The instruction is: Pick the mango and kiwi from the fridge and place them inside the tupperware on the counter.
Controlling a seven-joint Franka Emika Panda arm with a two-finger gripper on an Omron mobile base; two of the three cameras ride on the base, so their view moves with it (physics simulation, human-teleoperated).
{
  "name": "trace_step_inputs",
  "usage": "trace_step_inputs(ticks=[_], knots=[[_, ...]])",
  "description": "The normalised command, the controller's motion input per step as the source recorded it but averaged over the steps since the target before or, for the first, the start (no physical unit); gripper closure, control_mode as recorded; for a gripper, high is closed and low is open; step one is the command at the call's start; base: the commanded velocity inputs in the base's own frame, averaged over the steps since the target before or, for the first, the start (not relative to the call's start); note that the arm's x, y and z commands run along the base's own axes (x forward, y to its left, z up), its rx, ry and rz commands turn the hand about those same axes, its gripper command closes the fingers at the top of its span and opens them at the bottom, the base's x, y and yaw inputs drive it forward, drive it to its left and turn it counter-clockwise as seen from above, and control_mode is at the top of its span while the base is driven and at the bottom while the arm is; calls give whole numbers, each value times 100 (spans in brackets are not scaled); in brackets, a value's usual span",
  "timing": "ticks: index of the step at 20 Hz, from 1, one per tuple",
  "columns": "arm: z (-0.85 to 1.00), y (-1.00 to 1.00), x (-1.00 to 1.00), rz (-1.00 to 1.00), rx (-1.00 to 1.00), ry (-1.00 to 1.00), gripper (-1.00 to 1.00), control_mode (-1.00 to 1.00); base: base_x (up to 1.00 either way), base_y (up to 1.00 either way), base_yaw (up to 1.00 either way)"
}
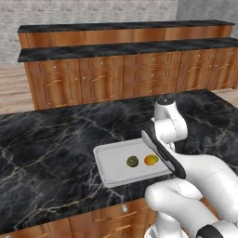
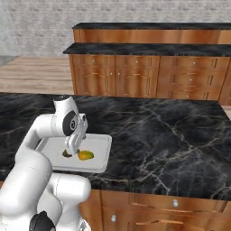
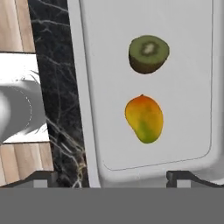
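Note:
The orange-yellow mango [image 3: 144,119] and the cut olive-green kiwi [image 3: 148,53] lie side by side, a little apart, inside the light-grey tupperware [image 3: 105,87]. The tupperware [image 1: 109,160] rests on the black marble counter [image 1: 56,139] near its front edge, with the kiwi [image 1: 132,161] left of the mango [image 1: 151,160]. My gripper [image 3: 113,178] hangs above the tray's near end, open, nothing between its fingers. From the right, the gripper [image 2: 72,149] hovers over the tupperware [image 2: 101,149], beside the mango [image 2: 85,155], partly hiding the kiwi [image 2: 66,154]. The fridge is out of view.
A long two-tiered wooden back counter [image 1: 125,69] with a dark top runs across the room beyond a strip of wooden floor. Brown cabinet doors [image 2: 176,212] sit under the counter's front edge. Bare marble stretches to both sides of the tray.

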Motion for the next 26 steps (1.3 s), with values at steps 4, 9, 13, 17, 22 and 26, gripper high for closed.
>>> trace_step_inputs(ticks=[4, 9, 13, 17, 22, 26], knots=[[79, 0, -15, -22, 0, 0, -100, -100, 0, 0, 0], [74, 0, -11, -22, 0, -4, -100, -100, 0, 0, 0], [57, 0, -7, -44, 0, -36, -100, -100, 0, 0, 0], [53, 0, -4, -50, 0, -63, -100, -100, 0, 0, 0], [58, 0, -7, -32, 12, -63, -100, -100, 0, 0, 0], [74, 2, -16, -24, 26, -33, -100, -100, 0, 0, 0]])
